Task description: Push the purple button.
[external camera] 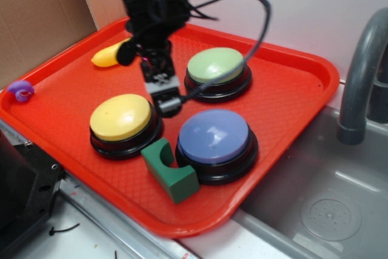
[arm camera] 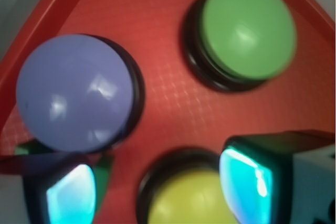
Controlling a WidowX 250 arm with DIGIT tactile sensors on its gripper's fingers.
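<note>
Exterior view: the gripper (external camera: 168, 105) hangs low over the red tray (external camera: 291, 89), in the gap between the yellow button (external camera: 120, 117), the green button (external camera: 216, 65) and the purple button (external camera: 213, 136). Its tip looks nearer the yellow dome's edge than the purple one. How the jaws stand cannot be told from here. The purple button sits at the tray's front right, with a green block (external camera: 171, 170) touching its base on the left. A yellow toy (external camera: 107, 56) lies at the tray's rear and a small purple curled toy (external camera: 21, 90) on its left rim.

Wrist view: the jaws are spread apart and hold nothing; both fingertips (arm camera: 245, 178) frame the yellow button, with the purple button off to the upper left.

Risk, as I judge it: a straight descent from here would press the yellow button, or land on bare tray among the 3 domes. A sideways approach could also glance off the rounded top or nudge the green block.

The purple button has a glossy periwinkle dome on a black base, the same size as the others.
</note>
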